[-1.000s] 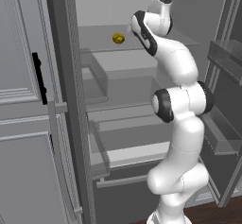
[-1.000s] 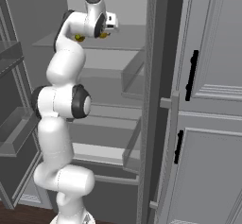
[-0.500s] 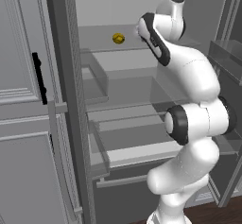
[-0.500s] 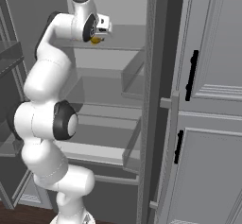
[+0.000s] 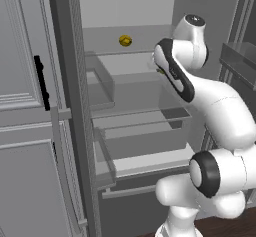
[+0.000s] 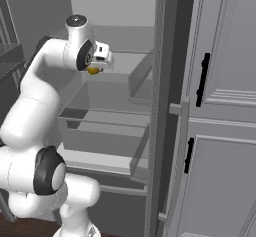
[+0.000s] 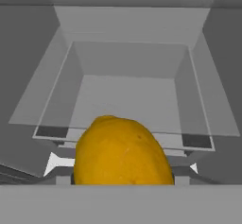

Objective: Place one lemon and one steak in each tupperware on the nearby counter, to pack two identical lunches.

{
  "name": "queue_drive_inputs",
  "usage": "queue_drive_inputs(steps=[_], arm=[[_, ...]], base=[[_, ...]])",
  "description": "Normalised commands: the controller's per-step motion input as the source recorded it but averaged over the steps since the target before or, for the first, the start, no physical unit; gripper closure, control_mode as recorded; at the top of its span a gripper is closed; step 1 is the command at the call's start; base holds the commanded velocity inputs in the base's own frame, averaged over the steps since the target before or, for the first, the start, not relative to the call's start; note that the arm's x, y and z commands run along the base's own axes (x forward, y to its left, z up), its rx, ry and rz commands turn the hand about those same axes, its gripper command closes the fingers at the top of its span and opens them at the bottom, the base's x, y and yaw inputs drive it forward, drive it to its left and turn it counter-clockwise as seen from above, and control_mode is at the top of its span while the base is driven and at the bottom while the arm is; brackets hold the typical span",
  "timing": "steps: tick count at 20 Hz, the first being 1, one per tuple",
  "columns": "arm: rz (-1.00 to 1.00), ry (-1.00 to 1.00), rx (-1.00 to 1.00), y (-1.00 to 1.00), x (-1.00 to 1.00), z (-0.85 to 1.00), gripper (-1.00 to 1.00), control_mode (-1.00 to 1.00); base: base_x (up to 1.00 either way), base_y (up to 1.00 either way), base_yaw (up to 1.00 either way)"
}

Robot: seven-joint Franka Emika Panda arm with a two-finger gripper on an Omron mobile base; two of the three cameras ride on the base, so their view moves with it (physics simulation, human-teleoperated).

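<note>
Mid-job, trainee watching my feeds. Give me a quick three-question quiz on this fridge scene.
1. True or false: the claw grips the bright orange-yellow round lemon.
2. Where does the dull yellow round lemon lie? A) in a clear drawer; B) on the top grey fridge shelf; C) on the floor.
3. Fill in: the cabinet door handles are coloured ____.
Key: 1 true; 2 B; 3 black.

One lemon (image 7: 123,151) is bright orange-yellow and smooth. It sits up in the air between the jaws, above a see-through fridge drawer. The other lemon (image 5: 125,41) is dull yellow with dark marks and rests on the top fridge shelf.
</note>
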Motion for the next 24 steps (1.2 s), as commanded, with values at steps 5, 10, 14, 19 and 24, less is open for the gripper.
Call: queue_drive_inputs(steps=[5, 10, 14, 19, 24], arm=[[-0.01, 0.34, -0.01, 0.0, -1.0, -0.83, 1.0, -1.0], [-0.05, 0.19, 0.0, -0.01, -1.0, -0.13, 1.0, -1.0], [-0.08, 0.07, 0.0, -0.04, -1.0, 0.38, 1.0, -1.0], [-0.02, 0.23, 0.0, -0.01, -0.92, 0.14, 1.0, -1.0], [0.0, 0.33, 0.0, 0.0, -0.63, -0.39, 1.0, -1.0]], base=[[0.0, 0.0, 0.0], [0.0, 0.0, 0.0], [0.0, 0.0, 0.0], [0.0, 0.0, 0.0], [0.0, 0.0, 0.0]])
